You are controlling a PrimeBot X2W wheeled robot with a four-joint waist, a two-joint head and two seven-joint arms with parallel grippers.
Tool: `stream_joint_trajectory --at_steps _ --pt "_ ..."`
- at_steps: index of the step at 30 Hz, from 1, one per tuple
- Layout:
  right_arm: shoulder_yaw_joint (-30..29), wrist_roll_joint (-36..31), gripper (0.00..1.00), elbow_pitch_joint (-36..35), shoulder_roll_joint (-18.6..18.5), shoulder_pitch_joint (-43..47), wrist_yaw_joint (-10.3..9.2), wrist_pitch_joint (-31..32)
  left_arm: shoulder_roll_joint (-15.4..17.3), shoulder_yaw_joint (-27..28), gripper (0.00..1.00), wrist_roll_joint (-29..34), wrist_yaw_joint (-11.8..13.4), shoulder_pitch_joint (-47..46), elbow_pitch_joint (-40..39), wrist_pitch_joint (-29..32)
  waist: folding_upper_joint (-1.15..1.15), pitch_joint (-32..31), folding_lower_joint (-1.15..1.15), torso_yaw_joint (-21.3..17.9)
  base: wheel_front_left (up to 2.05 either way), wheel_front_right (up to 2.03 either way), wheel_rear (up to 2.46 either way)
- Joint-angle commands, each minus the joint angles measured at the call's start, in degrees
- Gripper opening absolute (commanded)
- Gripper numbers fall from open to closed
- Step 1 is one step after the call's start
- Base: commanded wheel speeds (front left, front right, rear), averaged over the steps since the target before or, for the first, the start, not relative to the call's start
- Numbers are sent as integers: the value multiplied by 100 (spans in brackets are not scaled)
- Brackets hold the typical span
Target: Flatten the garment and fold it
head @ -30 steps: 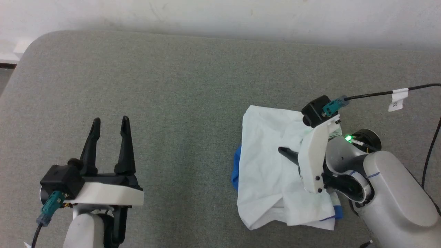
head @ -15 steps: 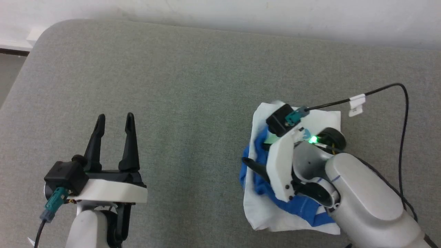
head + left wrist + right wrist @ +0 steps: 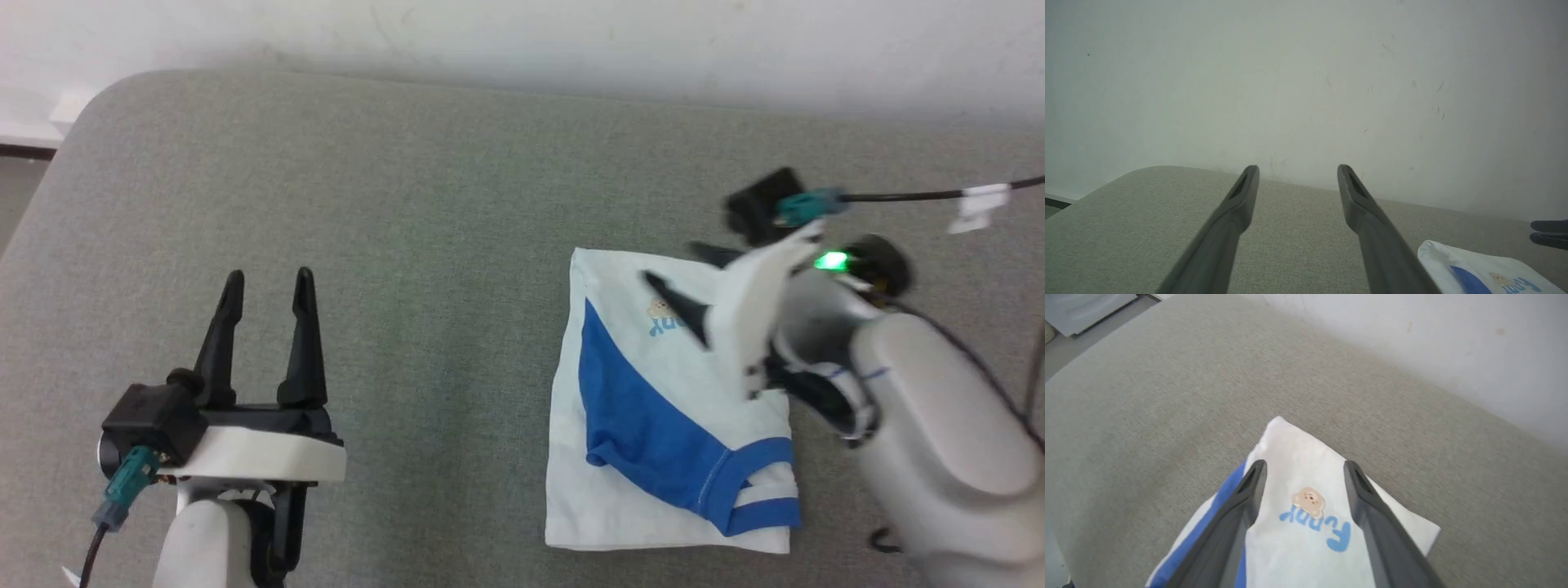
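Garment (image 3: 645, 425), one, folded on grey surface (image 3: 408, 204), two pairs of fingers (image 3: 300, 343) spread

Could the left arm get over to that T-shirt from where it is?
Probably yes. The left gripper is open, and only bare grey padding lies between it and the T-shirt. The right gripper hovers over the far corner, perhaps crowding that part.

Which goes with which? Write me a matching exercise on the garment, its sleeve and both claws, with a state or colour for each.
Things:
1 garment
2 sleeve
3 left claw
4 right claw

States:
a bright blue
b open, above the chest print
c folded, lying on the grey surface
d open, over bare grey surface

Pairs: 1-c, 2-a, 3-d, 4-b
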Motion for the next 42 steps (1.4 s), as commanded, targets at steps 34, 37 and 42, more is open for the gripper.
stream_joint_trajectory --at_steps 34,37,42 --pt "-146 -1162 0 334 21 991 -5 1167 -48 157 100 47 -22 75 -372 -27 0 215 0 -769 0 0 0" --pt "315 -965 0 148 -368 757 -5 1134 -25 174 100 74 -17 75 -499 -27 0 273 0 -1234 0 0 0" --pt "895 -665 0 44 -895 320 -5 989 34 174 100 124 9 11 -615 -27 0 438 0 -2128 0 0 0"
